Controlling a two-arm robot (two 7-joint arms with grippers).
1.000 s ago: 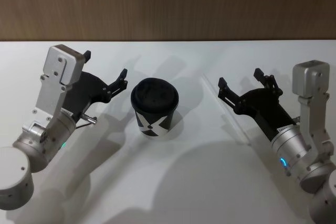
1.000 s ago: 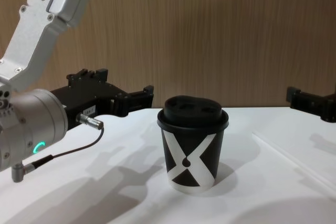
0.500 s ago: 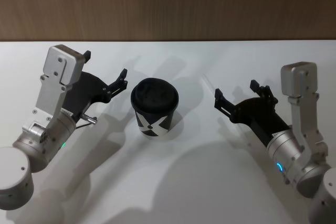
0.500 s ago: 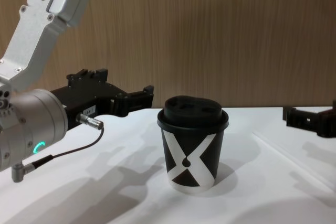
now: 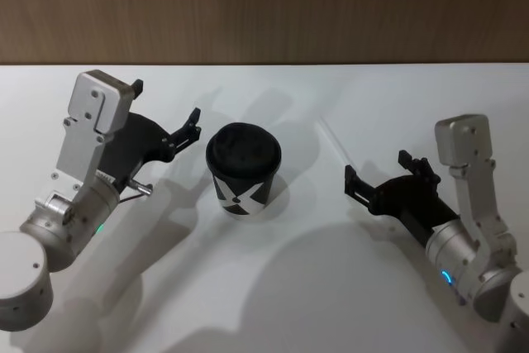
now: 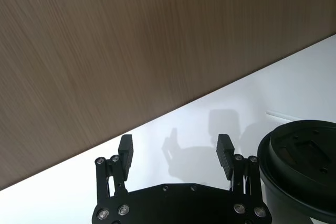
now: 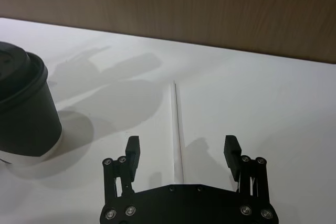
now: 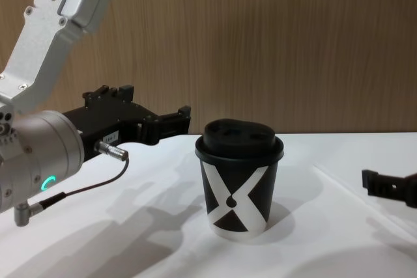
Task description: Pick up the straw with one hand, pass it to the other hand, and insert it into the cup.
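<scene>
The right end effector (image 7: pixel 181 148), a flat black plate with two short blocky fingers pinned by small silver screws, has those fingers spread wide and empty. It sits low over the table (image 5: pixel 273 303), well to the right of the cup (image 5: pixel 244 167). The straw (image 7: pixel 177 119), a thin, straight white tube, lies flat on the table to the right of the cup. It runs away from this end effector, and its near end passes between the parted fingers, with neither finger pressed on it. Neither finger brushes the straw. Behind the fingers, a smooth silver cylindrical wrist carries a blue light. The left end effector (image 5: pixel 165 101), of the same black, angular make, hovers just left of the cup at about the height of its lid. Its fingers are also spread, hold nothing and stand clear of the lid. Its silver wrist bears a green ring light (image 8: pixel 47 183) and a thin grey cable (image 8: pixel 85 190) with a metal plug. The cup stands upright, black paper marked with a bold white X, under a glossy black domed lid. The table is matte white, and a brown wood-grain wall (image 5: pixel 264 6) stands beyond the cup.
</scene>
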